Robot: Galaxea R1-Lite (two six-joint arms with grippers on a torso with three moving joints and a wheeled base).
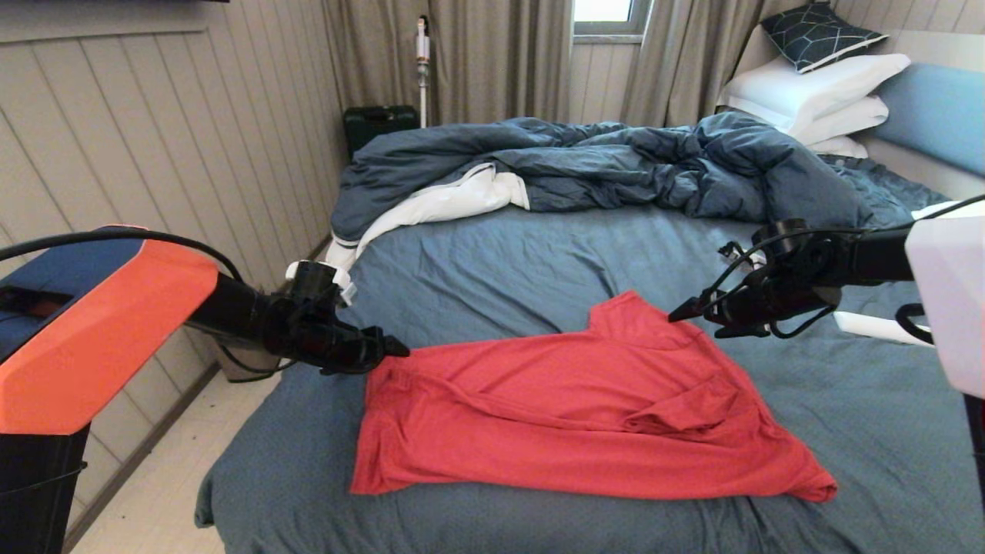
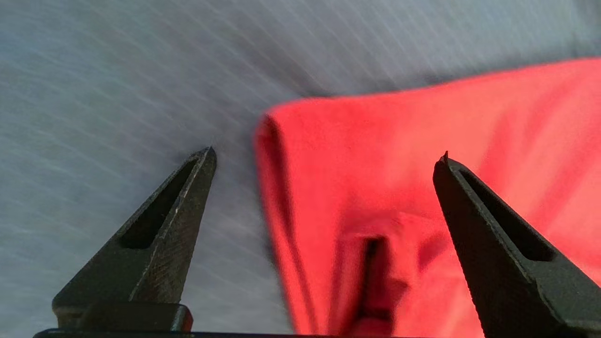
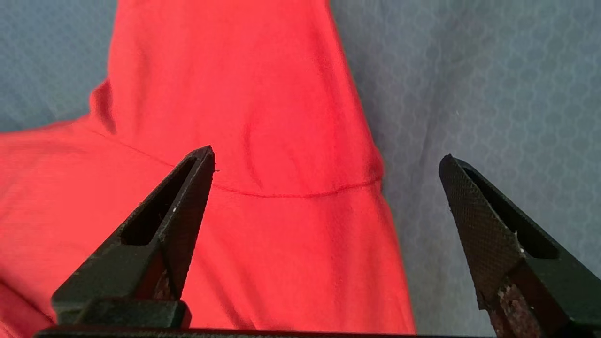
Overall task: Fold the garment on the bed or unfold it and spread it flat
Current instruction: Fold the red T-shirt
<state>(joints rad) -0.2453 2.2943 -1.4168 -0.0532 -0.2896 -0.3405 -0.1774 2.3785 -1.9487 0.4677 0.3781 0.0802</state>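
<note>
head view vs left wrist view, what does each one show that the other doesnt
Only the head view shows the whole red T-shirt lying rumpled on the bed, the dark blue duvet, the white pillows and the right gripper at the shirt's far right corner.

Only the left wrist view shows the left gripper open and empty, one finger over the sheet, the other over the shirt.

Both show the shirt's far left corner, with that gripper at it.

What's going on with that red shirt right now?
Left gripper open at shirt's corner. Right gripper open at its far edge. Shirt on bed, rumpled. Nothing blocking.
</note>
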